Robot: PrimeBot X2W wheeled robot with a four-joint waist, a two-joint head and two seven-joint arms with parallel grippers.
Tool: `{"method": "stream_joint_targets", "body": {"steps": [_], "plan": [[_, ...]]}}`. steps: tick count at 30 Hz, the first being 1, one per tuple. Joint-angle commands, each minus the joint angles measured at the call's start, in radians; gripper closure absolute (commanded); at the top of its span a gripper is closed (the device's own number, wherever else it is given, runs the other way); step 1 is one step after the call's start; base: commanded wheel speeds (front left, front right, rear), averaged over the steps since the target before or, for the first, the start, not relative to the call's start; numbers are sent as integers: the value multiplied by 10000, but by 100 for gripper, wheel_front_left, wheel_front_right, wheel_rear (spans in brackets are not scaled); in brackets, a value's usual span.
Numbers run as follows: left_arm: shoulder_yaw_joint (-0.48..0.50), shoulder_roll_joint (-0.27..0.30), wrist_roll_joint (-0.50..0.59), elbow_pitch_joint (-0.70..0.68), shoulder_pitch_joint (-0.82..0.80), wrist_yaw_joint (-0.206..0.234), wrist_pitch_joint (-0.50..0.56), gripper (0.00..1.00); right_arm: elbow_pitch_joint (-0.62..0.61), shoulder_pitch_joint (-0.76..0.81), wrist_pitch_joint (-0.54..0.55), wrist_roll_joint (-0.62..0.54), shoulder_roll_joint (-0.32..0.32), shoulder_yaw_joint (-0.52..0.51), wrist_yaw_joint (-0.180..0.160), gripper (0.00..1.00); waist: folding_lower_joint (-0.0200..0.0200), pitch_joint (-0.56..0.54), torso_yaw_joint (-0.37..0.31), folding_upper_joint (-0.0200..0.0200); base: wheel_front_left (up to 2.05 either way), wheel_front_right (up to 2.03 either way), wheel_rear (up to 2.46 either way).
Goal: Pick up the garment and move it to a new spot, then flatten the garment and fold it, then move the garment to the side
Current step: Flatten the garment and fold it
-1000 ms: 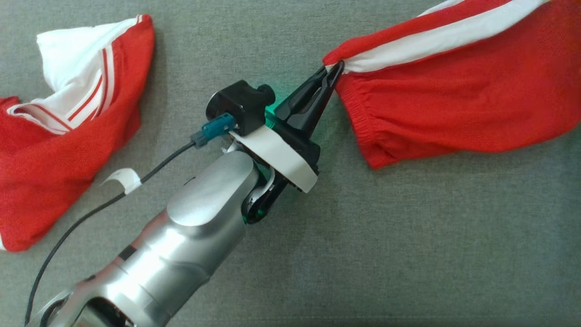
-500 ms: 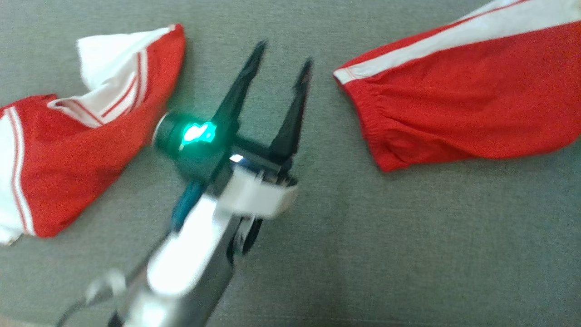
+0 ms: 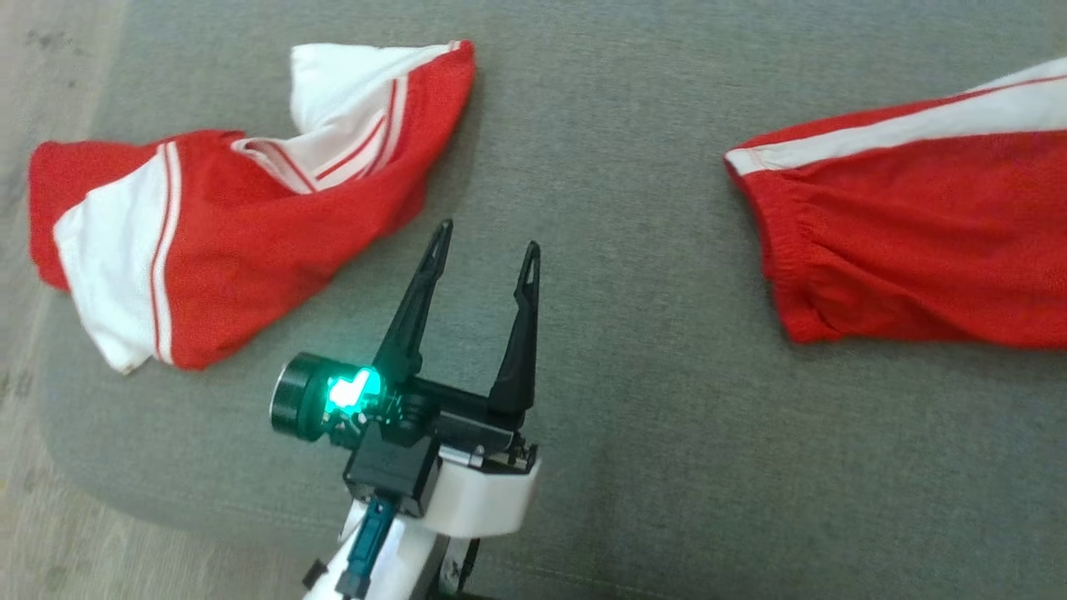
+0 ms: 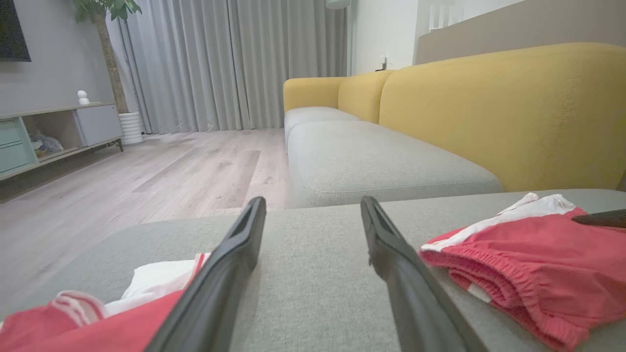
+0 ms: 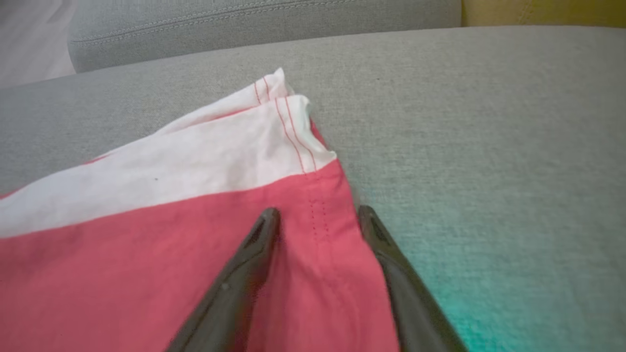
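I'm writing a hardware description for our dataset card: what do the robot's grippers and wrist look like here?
The left gripper has two long, black, tapered fingers with slotted tips, a dark round housing glowing green, a white wrist collar and a teal connector. The right gripper has matching dark fingers.

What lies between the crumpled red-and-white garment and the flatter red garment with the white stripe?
Head view: bare grey fabric cushion, with the open left pincer nearer the crumpled garment.
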Motion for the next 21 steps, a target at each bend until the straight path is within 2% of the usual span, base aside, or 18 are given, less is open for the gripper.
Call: {"method": "stream_joint_targets", "body": {"steps": [1, 6, 13, 21], "plan": [[298, -10, 69, -358, 80, 85, -39, 0, -47, 240, 58, 44, -287, 113, -9, 100, 1, -40, 92, 0, 0, 0, 0], [521, -29, 107, -295, 268, 129, -39, 0, 201, 255, -283, -24, -199, 167, -9, 100, 1, -303, -95, 0, 0, 0, 0], [870, -29, 242, -246, 460, 37, -39, 0, 428, 774, -883, 129, -17, 61, -9, 100, 1, -736, -977, 0, 0, 0, 0], [944, -37, 385, -149, 503, -122, -39, 0, -619, 868, -1852, -188, -396, 162, -9, 100, 1, -938, -1512, 0, 0, 0, 0]]}}
